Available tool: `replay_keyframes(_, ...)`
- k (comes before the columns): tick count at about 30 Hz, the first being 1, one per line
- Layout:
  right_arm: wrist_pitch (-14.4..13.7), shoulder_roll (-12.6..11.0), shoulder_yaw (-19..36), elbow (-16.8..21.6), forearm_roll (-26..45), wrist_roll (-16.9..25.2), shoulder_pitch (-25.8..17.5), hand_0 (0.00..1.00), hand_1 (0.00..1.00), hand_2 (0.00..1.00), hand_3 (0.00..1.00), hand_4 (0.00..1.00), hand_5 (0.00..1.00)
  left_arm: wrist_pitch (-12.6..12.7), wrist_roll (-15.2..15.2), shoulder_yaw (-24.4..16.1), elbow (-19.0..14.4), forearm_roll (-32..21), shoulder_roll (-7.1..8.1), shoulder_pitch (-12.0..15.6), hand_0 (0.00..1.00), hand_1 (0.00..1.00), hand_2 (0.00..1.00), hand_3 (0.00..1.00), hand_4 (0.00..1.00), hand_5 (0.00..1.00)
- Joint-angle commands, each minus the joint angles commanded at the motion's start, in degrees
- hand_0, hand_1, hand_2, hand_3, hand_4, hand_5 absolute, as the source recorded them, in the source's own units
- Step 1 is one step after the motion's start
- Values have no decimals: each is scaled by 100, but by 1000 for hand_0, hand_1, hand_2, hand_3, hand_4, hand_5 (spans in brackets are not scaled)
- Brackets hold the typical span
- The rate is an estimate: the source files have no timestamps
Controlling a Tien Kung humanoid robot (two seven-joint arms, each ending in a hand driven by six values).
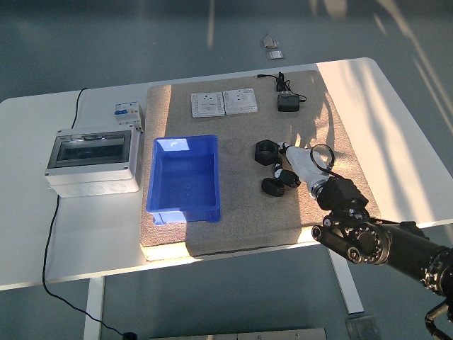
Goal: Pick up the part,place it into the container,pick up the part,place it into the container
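We found one white table [396,120] carrying one tan mat [241,212], and on the mat one blue bin [184,177], which held nothing we could see. Right of the bin lay the black parts: we counted one hex nut [265,151] standing alone, and one other piece nearest the mat's front. Both were on the mat, outside the bin and apart from it. One robot arm was in view, entering from the lower right corner; its right hand [306,163] was pale and reached in over the parts, its tip close beside the nut. The fingers were pointed down toward the parts, but we could not tell whether they were closed on anything or merely resting there. One thin ring [322,151] showed just behind the hand. At the mat's far edge we counted two white socket plates [224,103] side by side and one black adapter [287,103] with its cord. Left of the mat, on the bare table, stood one grey enclosure [92,164] with a dark window, and behind it one small breaker [127,113]. One black cable [48,241] ran from the enclosure over the table's front edge.
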Motion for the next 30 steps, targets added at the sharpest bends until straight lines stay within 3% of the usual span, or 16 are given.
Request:
replay_keyframes(1,-2,0,0,2,-1,0,0,704,557,710,841,791,291,1,0,0,0,-2,0,1,653,628,571,541,574,454)
replay_keyframes(2,-5,0,1,5,-2,0,-1,671,488,649,767,769,273,2,-1,0,0,-5,1,2,653,630,572,541,573,453)
replay_keyframes(7,-49,0,-1,26,-5,21,2,671,488,649,767,769,273,13,-13,-7,0,-15,3,10,653,630,572,541,573,453)
replay_keyframes(8,-61,0,-4,30,-1,29,3,661,458,591,662,739,251,13,-16,-8,0,-12,1,11,657,631,567,540,572,454)
replay_keyframes(18,-225,0,66,101,-25,98,16,642,445,562,622,722,245,6,-20,3,0,0,-10,16,657,631,566,539,571,458)
replay_keyframes(30,-455,-19,851,672,-577,-75,36,644,441,583,641,723,250,12,-12,7,0,-11,3,23,658,632,567,539,571,459)
